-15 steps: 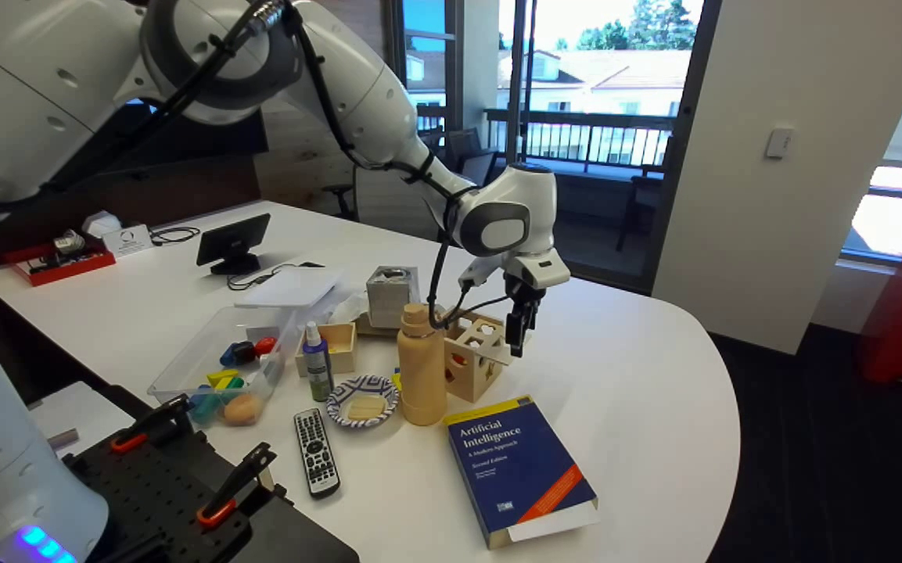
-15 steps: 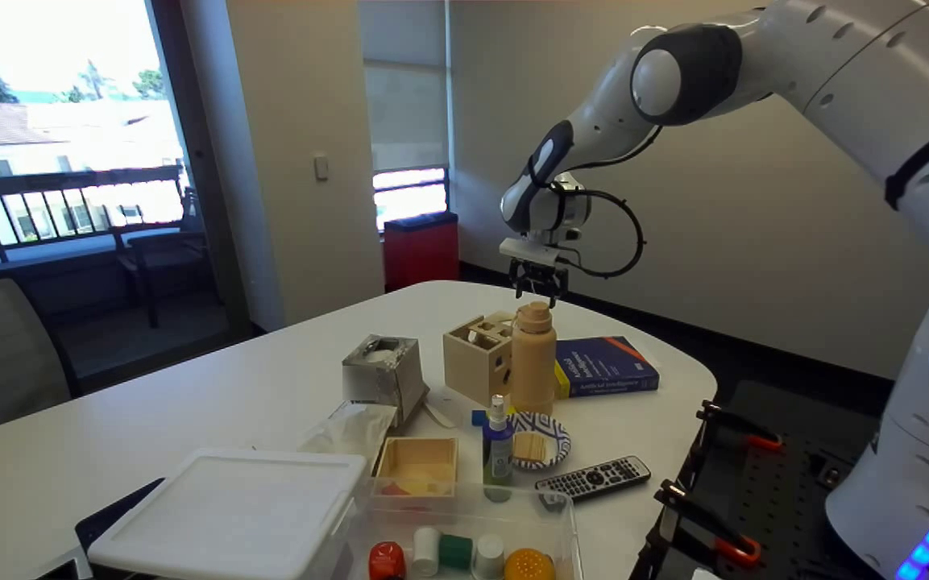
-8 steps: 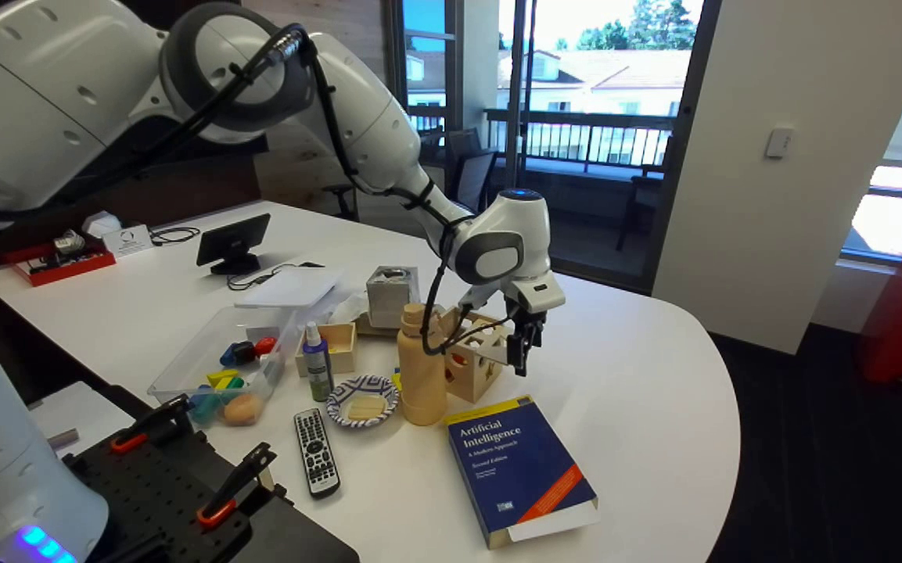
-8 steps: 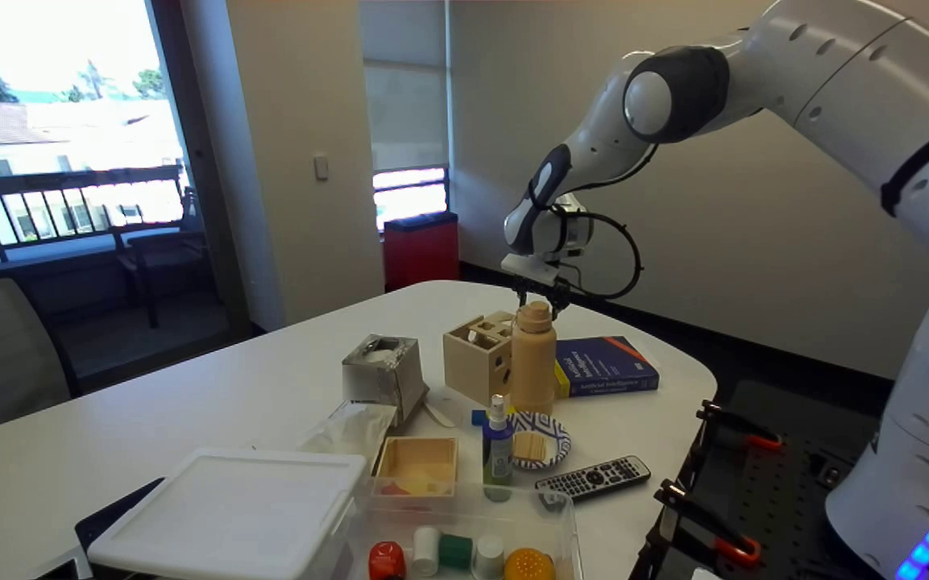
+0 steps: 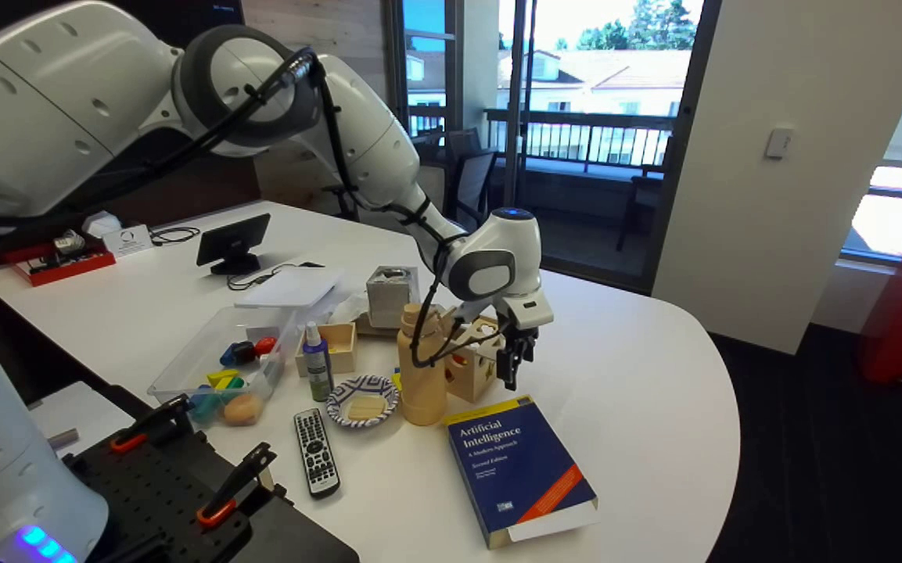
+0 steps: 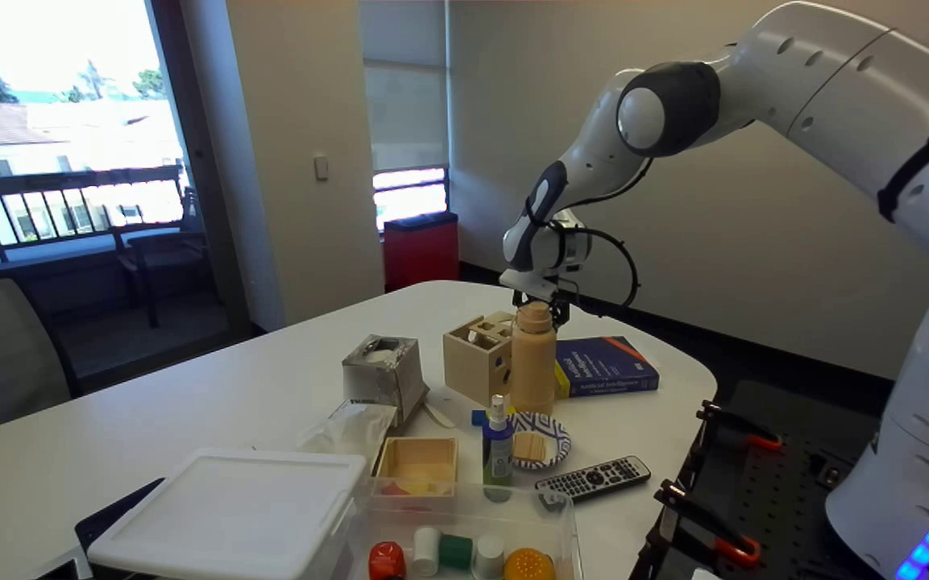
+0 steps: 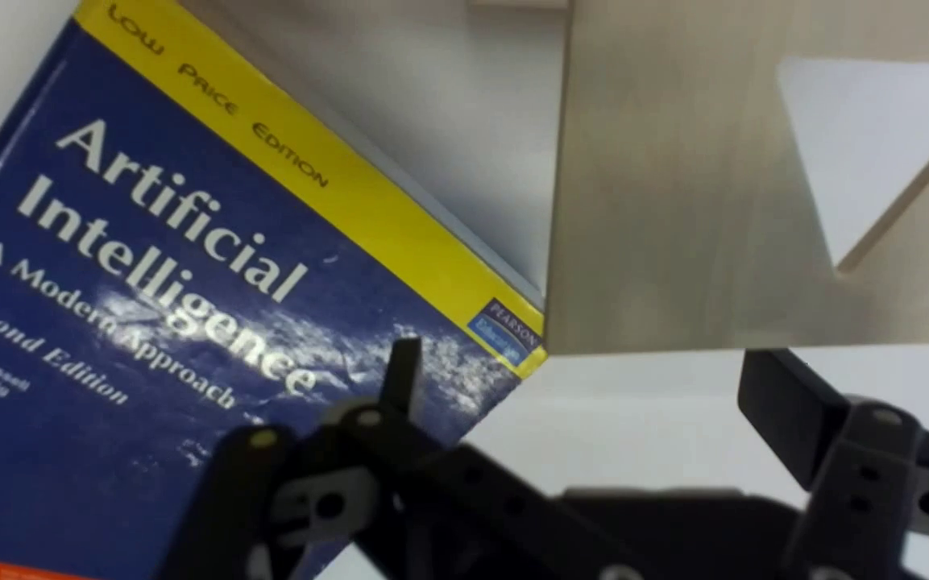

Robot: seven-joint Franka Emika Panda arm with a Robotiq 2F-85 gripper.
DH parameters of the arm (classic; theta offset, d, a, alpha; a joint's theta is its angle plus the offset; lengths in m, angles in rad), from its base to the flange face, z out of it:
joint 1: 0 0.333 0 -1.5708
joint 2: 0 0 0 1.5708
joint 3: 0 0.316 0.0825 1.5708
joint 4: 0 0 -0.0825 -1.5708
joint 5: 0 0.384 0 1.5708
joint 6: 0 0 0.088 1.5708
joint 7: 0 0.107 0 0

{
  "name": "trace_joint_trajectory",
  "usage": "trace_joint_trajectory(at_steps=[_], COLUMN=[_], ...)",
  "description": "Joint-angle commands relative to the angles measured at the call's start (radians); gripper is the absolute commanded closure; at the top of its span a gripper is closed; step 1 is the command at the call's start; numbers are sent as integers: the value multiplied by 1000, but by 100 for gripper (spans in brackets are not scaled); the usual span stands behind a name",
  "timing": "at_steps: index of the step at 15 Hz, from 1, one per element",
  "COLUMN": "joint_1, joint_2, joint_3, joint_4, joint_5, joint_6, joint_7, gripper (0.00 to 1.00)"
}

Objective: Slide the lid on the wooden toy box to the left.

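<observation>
The wooden toy box [image 5: 469, 383] is a pale cube with shaped holes; it also shows in an exterior view [image 6: 474, 366], partly behind the bottle. The lid [image 6: 499, 329] is a thin pale panel partly slid out of the box top, with a gap at the opposite end. In the wrist view the lid [image 7: 673, 266] shows a triangular hole and its straight outer edge. My gripper [image 7: 585, 362] is open and empty, its fingers spread just beyond that edge. It hangs beside the box [image 5: 515, 369]; the bottle partly hides it in an exterior view [image 6: 543, 308].
A tan bottle [image 5: 422, 383] stands close against the box. A blue book [image 5: 525, 473] lies near the gripper and under its left finger in the wrist view [image 7: 190, 266]. A tissue box [image 6: 383, 379], spray bottle [image 6: 497, 451], plate [image 6: 557, 455] and remote [image 6: 601, 477] stand around.
My gripper has come down to beside the lid's outer end. The box, the lid and the other objects show no clear movement.
</observation>
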Motion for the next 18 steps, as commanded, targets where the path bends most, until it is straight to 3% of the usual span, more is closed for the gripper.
trace_joint_trajectory(at_steps=[1,18], joint_1=[10,25], joint_2=[-16,-28], joint_3=[16,88], joint_4=[-9,-10], joint_5=[12,28], joint_6=[10,-23], joint_7=[21,3], gripper=[0,0])
